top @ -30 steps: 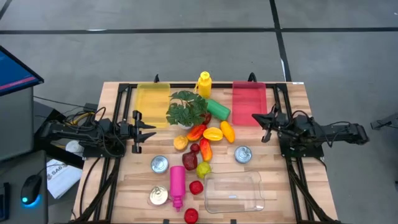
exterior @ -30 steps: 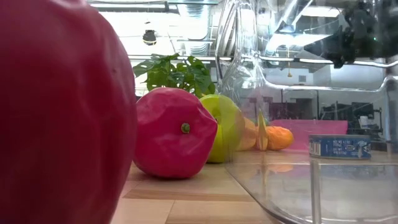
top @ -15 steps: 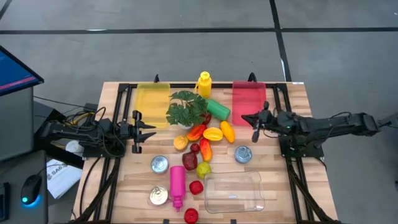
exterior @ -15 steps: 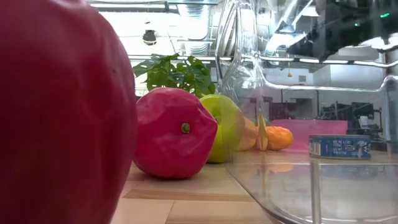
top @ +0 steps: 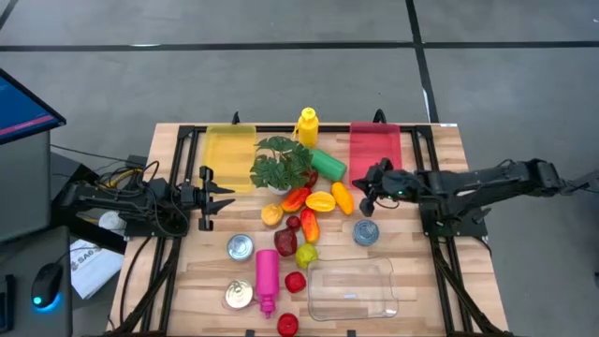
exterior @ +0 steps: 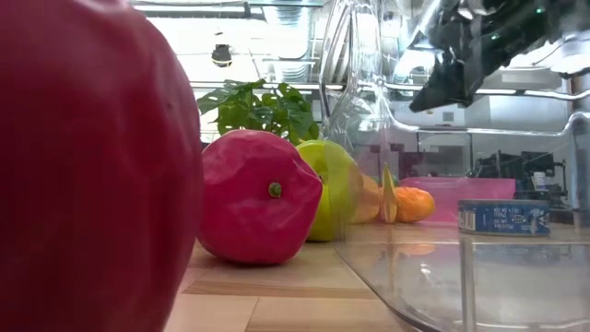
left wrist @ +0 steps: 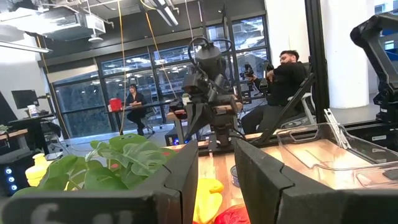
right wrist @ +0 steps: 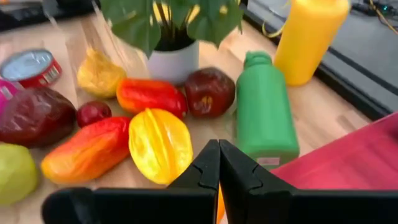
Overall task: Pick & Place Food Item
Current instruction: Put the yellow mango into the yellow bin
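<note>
**A:** So where are we at? Right gripper (top: 365, 192) is out over the fruit pile, just right of the plant (top: 279, 164), fingers pressed flat together with nothing in them. Left gripper (top: 217, 197) sits parked left of the plant, fingers a little apart, also holding nothing.

**B:** Yeah, we're on the approach, I'd say. Nothing's been picked yet. The task doesn't name which food, but from the wrist view we're pointed at the yellow-orange pepper, with the star fruit on one side and the green bottle (right wrist: 265, 118) just beside it on the other. From above, the star fruit (top: 320, 200) lies just right of the plant, in the middle of the cluster.

**A:** Then first thing, we need those fingers spread before we drop. Going down shut would just shove stuff around.

**B:** Agreed. And it's crowded there, so we should line the fingers up across the pepper's narrow side, where there's a gap, not toward the star fruit. Come straight down, close gently since that skin looks slippery, then lift clear before swinging.

**A:** Where to, though? The red mat (top: 375, 152) is right of the plant, the clear tub (top: 353, 288) well in front of it.

**B:** Can't tell from here. Either way, we lift high enough to clear the bottle.
</note>
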Robot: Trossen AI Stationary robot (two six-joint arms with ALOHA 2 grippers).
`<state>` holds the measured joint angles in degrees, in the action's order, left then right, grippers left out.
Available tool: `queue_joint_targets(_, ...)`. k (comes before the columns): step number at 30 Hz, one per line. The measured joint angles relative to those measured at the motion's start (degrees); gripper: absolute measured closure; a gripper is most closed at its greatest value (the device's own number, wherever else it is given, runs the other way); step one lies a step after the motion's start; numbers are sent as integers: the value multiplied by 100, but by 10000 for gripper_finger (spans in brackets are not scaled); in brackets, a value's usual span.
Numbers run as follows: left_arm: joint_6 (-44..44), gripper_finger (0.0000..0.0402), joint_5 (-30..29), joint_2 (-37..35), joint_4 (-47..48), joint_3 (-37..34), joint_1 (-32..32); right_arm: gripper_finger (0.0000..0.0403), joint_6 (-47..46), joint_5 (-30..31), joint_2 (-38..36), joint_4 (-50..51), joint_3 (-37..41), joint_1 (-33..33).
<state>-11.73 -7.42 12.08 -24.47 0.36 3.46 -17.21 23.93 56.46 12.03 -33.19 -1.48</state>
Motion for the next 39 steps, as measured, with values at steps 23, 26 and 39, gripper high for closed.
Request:
queue_joint_targets(23,50,307,0,0,0,0,-2,401,-1539,-611,1914,1493,-1445,0)
queue_joint_targets(26,59,307,0,0,0,0,-2,386,-1541,-611,2055,1503,-1446,0)
queue_joint_targets(39,61,307,0,-2,0,0,0,169,-1884,-762,2161,1519,-1456,0)
